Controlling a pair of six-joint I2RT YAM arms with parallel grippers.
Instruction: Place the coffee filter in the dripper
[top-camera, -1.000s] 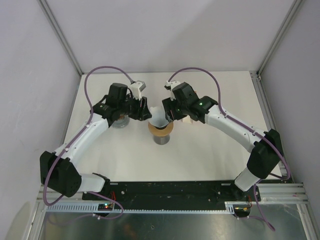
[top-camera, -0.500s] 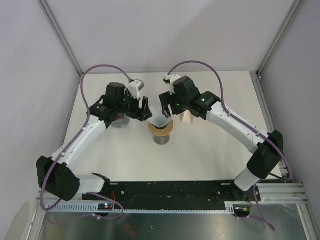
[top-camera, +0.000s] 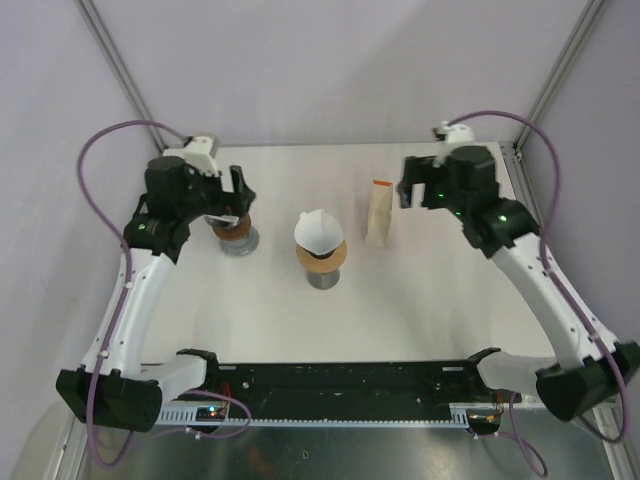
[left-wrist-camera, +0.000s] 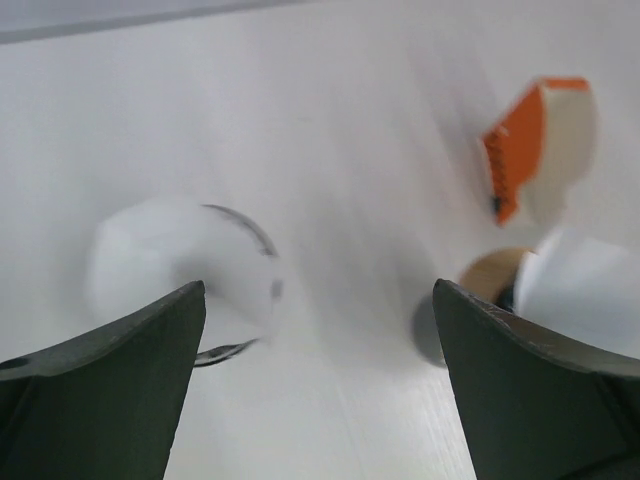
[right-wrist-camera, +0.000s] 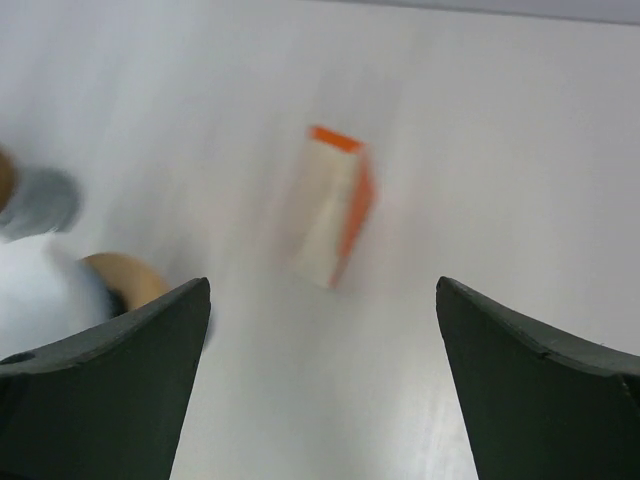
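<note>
**A:** Filter (top-camera: 320, 229) – where's it at?

**B:** In the dripper (top-camera: 322, 258), mid-table (top-camera: 430, 300). White cone pokes up out of the wooden collar. Looks to ride a bit high & lean to the far side, but can't tell from the top view if it's fully down.

**A:** Claws?

**B:** Both released, nothing in either. Left gripper (left-wrist-camera: 318, 295) is out on the left w/ fingers spread wide, over the brown-topped grey stand (top-camera: 233, 236). Right gripper (right-wrist-camera: 323, 285) is far right, also spread wide, on the right of the orange-and-cream box (top-camera: 378, 212). Neither touches the filter; both well apart from it.

**A:** So what's the step?

**B:** Imo the wrap-up: stay clear & confirm the seat. Paper's light, so any brush from a finger or cable prob. tips it out. Keep both arms out to the sides, and no sweeping across the middle.

**A:** And if it isn't seated?

**B:** Then come in from straight above, one arm only. Right is handier, but mind the box, which stands just right of the dripper. Nudge the cone down gently at the rim w/ one fingertip, no pinch, or the paper creases. Dripper looks narrow at the base, so push vertical, not sideways.

**A:** Left arm?

**B:** Leave it parked, or lift before moving; that stand is right under it. Wrist views are blurry, so I'd judge the seat from the top view only.
</note>
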